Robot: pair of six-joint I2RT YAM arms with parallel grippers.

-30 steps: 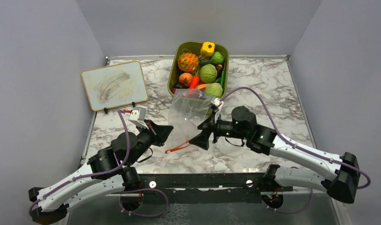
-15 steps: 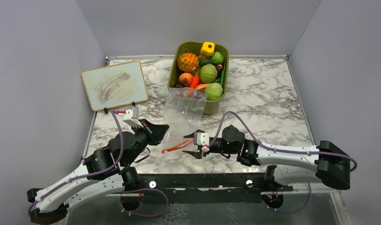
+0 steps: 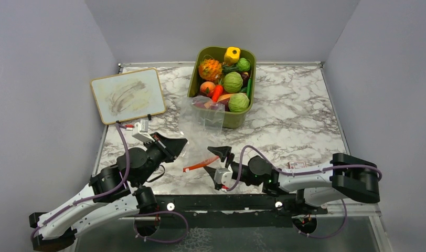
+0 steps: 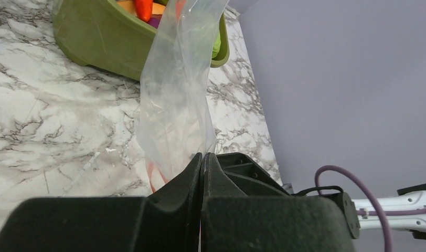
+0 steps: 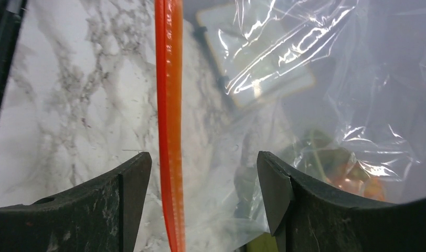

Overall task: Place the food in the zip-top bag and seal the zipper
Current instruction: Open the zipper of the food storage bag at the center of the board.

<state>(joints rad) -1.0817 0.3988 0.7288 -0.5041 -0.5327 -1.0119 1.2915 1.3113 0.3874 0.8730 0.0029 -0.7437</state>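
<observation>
left gripper (image 3: 175, 145) clenched on the zip-top bag (image 3: 200, 123) edge | right gripper (image 3: 217, 161), drawn back toward its base over the past second, jaws now spread astride the orange-red zipper (image 5: 169, 131) | bag drifted left | food (image 3: 232, 82) remains in the olive-green bin (image 3: 198, 63)

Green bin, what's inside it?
Toy food: a yellow piece, a bumpy orange fruit, a green ball, another nearby. The clear bag leans over the bin's near corner, so what lies there is unclear.
</observation>
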